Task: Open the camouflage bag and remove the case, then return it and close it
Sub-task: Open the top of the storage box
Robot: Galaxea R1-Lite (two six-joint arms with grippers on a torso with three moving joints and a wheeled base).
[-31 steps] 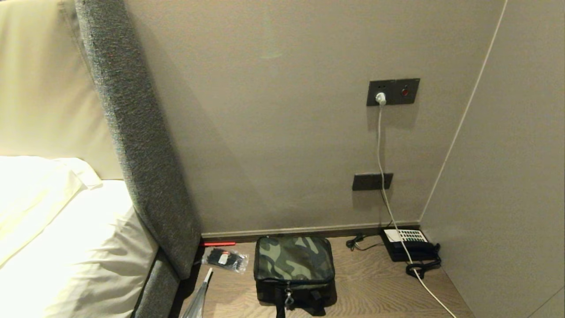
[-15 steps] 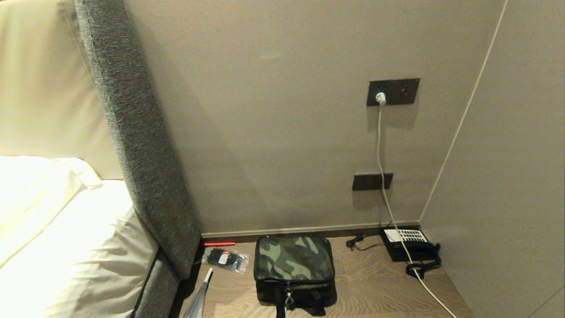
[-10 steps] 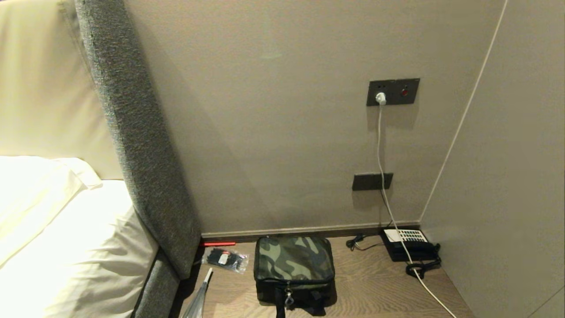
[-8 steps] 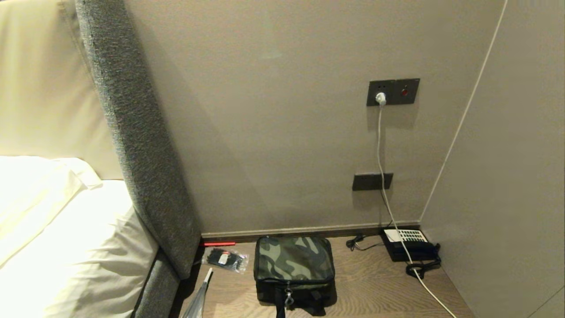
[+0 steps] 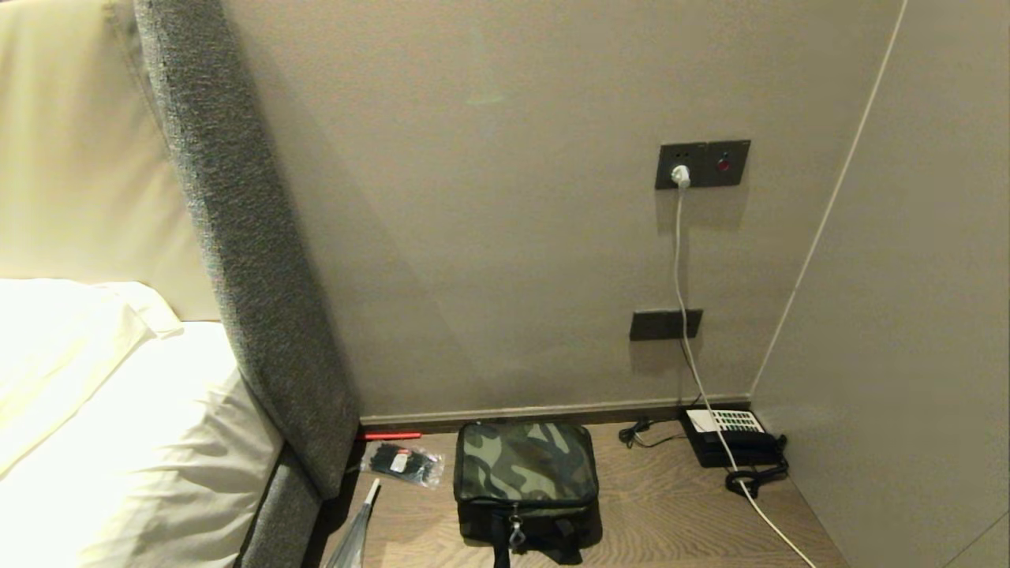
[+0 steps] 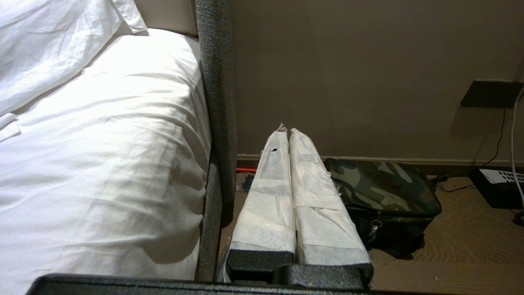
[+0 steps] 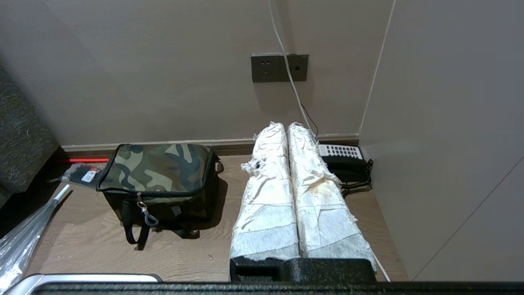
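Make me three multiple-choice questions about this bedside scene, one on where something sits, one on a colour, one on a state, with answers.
1. Where does the packet of black ties lie?
A. left of the camouflage bag
B. on the bed
C. on the telephone

2. What colour is the cable plugged into the wall socket?
A. red
B. white
C. green

3. How is the camouflage bag?
A. lid thrown open
B. zipped shut
C. tipped on its side

Answers: 1 A, the head view shows it beside the bag, toward the bed. 2 B, a white lead hangs from the plug. 3 B, the lid lies flat, zip closed.
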